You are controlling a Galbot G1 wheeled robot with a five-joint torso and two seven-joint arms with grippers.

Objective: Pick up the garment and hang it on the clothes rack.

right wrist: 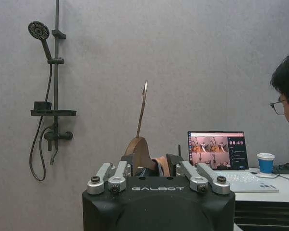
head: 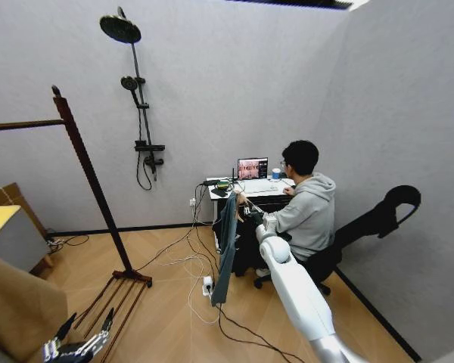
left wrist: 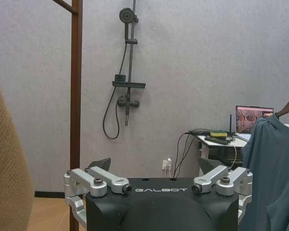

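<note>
The garment [head: 226, 246], a dark teal-blue shirt, hangs in mid-air from a wooden hanger [right wrist: 138, 147] with a metal hook [right wrist: 142, 108]. My right gripper [head: 250, 214] is stretched forward and shut on the hanger's neck [right wrist: 151, 166], with the hook standing upright above it. The clothes rack [head: 91, 178], dark reddish-brown wood, stands to the left with its top bar [head: 23, 125] reaching off the view's edge. My left gripper [head: 87, 325] hangs low near the rack's slatted base, open and empty [left wrist: 154, 166]. The left wrist view shows the rack post [left wrist: 76, 96] and the garment [left wrist: 272, 173].
A person in a grey hoodie [head: 306, 212] sits at a desk [head: 266, 189] with a laptop [right wrist: 216, 150] just behind the garment. Cables and a power strip [head: 207, 286] lie on the wooden floor. A shower fixture [head: 140, 106] is on the wall. Tan fabric [head: 19, 310] is at the lower left.
</note>
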